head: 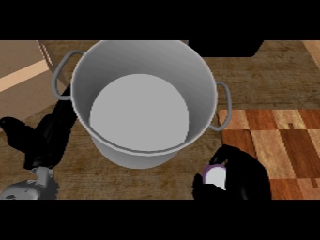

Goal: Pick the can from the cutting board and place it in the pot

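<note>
Nearest, at the lower right: right hand (240, 176), black, fingers and thumb curled round the can (216, 176). Only a pale, whitish patch of can visible between the fingers, with a thin purple edge at its top; rest hidden by the hand. Held at the left edge of the cutting board (287, 140), just beside the pot, not inside it.

Cutting board: striped wood in dark red-brown and light tan planks, lying flat on the counter (273, 75) at the right, partly covered by the right hand.

At the lower left: left hand (41, 136), black, fingers straight and apart, thumb out to the left, holding nothing, fingertips up against the pot's left side. Grey forearm below it at the lower edge.

Further back, centre: large grey metal pot (93, 79), upright, open mouth wide, pale flat bottom bare. Loop handles on the left and right rims; right handle overlapping the board's upper left corner. Pot wall standing between the two hands.

Beyond: brown mottled counter, a lighter tan surface at the far left.
</note>
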